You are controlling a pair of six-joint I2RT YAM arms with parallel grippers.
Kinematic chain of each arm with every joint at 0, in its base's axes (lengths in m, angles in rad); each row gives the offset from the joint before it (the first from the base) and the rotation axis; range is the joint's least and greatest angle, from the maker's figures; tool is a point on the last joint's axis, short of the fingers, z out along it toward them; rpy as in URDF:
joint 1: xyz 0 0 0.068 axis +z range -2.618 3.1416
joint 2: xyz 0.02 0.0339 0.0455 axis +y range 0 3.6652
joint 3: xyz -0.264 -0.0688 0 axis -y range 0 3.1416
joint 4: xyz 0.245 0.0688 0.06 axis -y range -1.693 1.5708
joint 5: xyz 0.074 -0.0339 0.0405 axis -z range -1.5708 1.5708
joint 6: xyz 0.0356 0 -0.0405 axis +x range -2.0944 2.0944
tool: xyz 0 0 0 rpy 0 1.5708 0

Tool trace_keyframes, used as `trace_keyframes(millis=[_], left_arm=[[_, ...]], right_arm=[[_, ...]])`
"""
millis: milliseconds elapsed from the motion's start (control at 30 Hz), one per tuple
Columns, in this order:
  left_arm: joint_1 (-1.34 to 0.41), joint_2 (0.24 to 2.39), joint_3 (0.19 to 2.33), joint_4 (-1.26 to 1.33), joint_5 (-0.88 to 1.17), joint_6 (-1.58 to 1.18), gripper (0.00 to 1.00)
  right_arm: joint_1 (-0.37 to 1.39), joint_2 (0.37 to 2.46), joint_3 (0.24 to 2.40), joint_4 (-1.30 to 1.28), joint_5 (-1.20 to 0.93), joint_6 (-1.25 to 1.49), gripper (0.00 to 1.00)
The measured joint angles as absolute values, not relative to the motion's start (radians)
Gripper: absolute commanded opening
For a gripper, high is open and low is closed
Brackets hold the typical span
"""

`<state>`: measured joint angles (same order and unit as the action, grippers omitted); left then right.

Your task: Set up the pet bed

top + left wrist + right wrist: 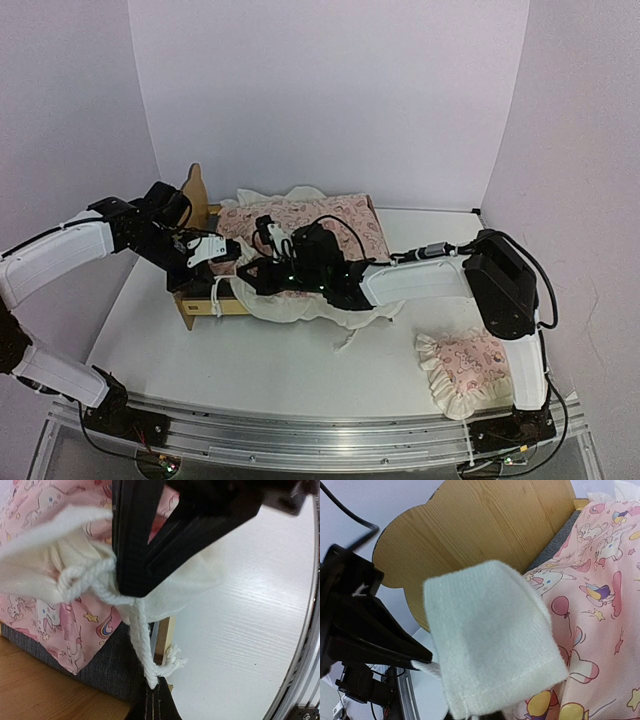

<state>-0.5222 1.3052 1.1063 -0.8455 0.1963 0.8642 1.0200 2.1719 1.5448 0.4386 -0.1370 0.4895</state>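
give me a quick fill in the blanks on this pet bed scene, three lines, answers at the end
1. The small pillow lies on the table near the ____ arm's base.
2. The printed cushion on the pet bed is mostly ____ in colour.
3. The left gripper is shut on the cushion's ____ tie cord.
Missing words: right; pink; white

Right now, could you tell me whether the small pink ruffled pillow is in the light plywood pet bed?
Out: the pillow lies on the table, apart from the bed.
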Motion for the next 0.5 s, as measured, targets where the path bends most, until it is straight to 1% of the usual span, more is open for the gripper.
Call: trace_keyframes(millis=[67, 133, 233, 333, 500], left_arm=[[-0.521, 1.313, 1.154, -0.877, 0.252, 0.84, 0.0], [-0.521, 1.316, 1.176, -0.891, 0.3, 0.812, 0.0], [-0.522, 1.319, 1.176, -0.906, 0.348, 0.78, 0.0], [-0.522, 1.325, 1.175, -0.918, 0.383, 0.755, 0.0], [-0.522, 1.34, 1.175, -0.918, 0.42, 0.732, 0.0]], right_arm=[[1.019, 2.172, 1.545, 0.436, -0.146, 0.479, 0.27], [1.016, 2.166, 1.539, 0.428, -0.155, 0.465, 0.33], [1.015, 2.113, 1.477, 0.409, -0.178, 0.428, 0.37], [1.017, 2.043, 1.414, 0.399, -0.22, 0.387, 0.36], [1.048, 2.015, 1.392, 0.454, -0.278, 0.325, 0.26]])
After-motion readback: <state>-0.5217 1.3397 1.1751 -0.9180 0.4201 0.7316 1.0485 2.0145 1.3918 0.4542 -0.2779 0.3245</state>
